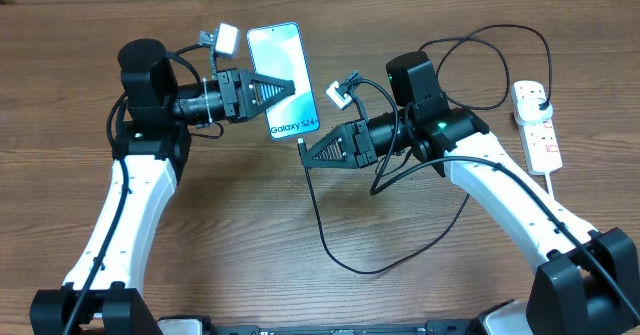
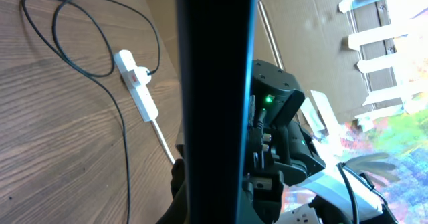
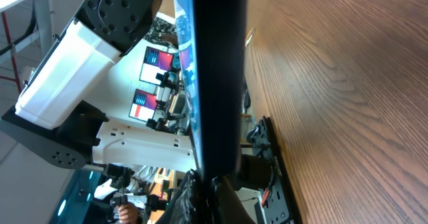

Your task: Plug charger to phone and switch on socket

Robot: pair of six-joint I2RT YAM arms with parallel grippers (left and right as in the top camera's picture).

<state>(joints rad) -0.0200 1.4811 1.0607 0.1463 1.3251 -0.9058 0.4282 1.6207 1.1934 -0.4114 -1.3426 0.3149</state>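
Observation:
The phone (image 1: pixel 283 75), its light blue screen reading "Galaxy S24+", is held off the table with my left gripper (image 1: pixel 290 85) shut on its left side. In the left wrist view the phone (image 2: pixel 214 83) shows as a dark edge-on bar. My right gripper (image 1: pixel 304 155) is shut on the connector end of the charger (image 1: pixel 318 220), right at the phone's lower edge. The thin black cable loops over the table to a white plug (image 1: pixel 541 97) sitting in the white socket (image 1: pixel 540 135). In the right wrist view the phone's edge (image 3: pixel 217 83) fills the middle above the fingers.
The socket (image 2: pixel 137 83) lies at the far right of the wooden table (image 1: pixel 230 235), its thick white cord (image 1: pixel 565 200) running toward the front. Slack cable loops (image 1: pixel 470 50) lie behind the right arm. Beyond the phone, the left wrist view shows the right arm (image 2: pixel 277 110).

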